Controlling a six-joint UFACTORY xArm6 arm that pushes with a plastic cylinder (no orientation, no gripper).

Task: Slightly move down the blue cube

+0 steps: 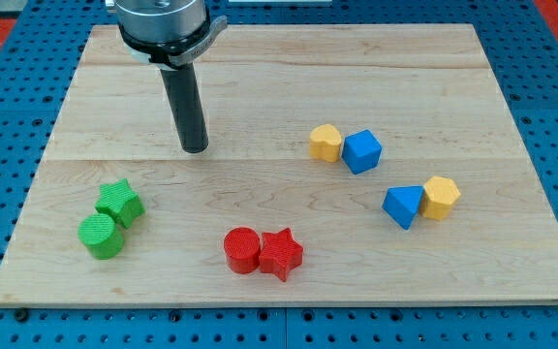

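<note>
1. Right now my tip (194, 148) is a bare rod touching no block, well to the view's left of the blue cube (362, 151).
2. That cube sits touching a yellow block (325, 142).
3. I should go above the cube, then push down gently, only a little.

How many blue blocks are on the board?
2: the blue cube beside a yellow block, and a blue wedge-like block lower right. None seems hidden.
</note>
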